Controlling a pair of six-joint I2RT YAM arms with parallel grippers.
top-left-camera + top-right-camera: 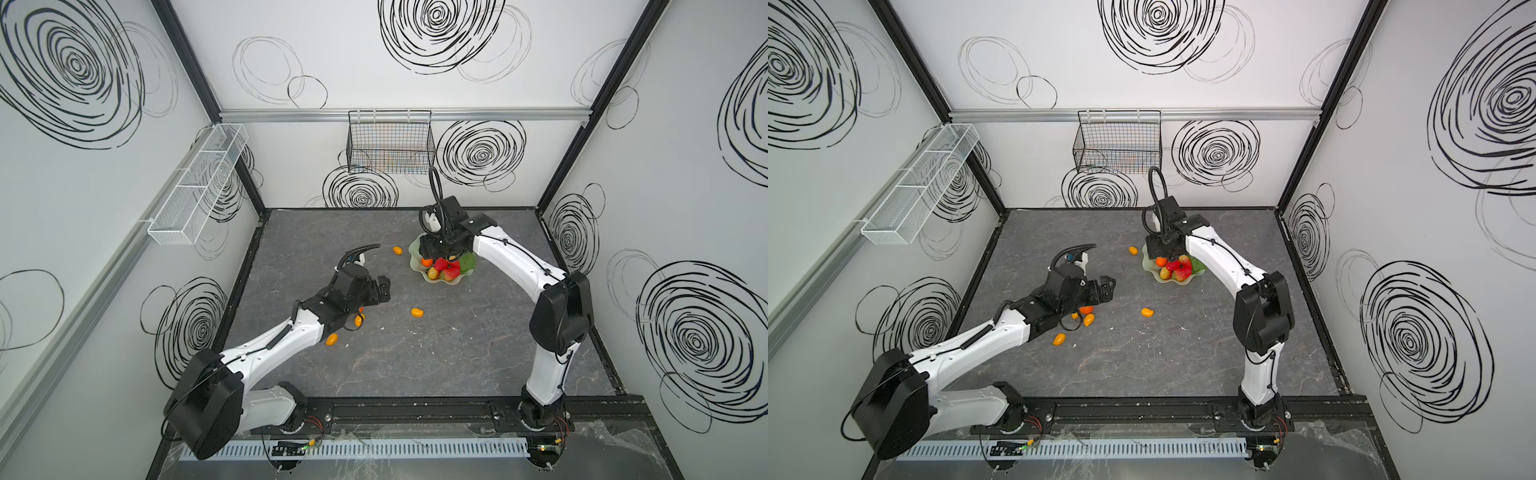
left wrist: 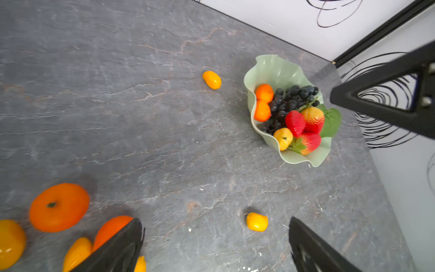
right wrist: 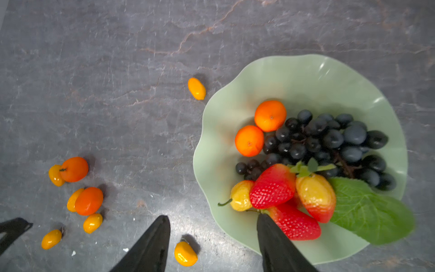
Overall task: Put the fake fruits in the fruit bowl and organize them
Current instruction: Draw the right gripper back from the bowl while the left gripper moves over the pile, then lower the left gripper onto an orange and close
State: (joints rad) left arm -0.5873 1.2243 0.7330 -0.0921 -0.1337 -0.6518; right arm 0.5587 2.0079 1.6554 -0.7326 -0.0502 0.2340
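The pale green fruit bowl [image 1: 417, 254] [image 3: 306, 80] sits at the back right of the table. It holds two tangerines [image 3: 270, 115], a dark grape bunch [image 3: 329, 139] with its leaf, and strawberries [image 3: 273, 186]. My right gripper [image 3: 213, 219] [image 1: 432, 249] hangs open over the bowl's near rim, with nothing between its fingers. One kumquat [image 3: 196, 88] lies beside the bowl, another [image 1: 417, 312] [image 2: 257, 221] mid-table. Two tangerines [image 3: 74, 169] and several kumquats [image 1: 331, 339] lie under my left arm. The left gripper [image 2: 215, 221] [image 1: 382, 291] is wide open and empty above the table.
A black wire basket [image 1: 390, 141] hangs on the back wall and a white mesh basket [image 1: 199, 183] on the left wall. Patterned walls close in three sides. A black rail [image 1: 415, 409] runs along the table's front edge.
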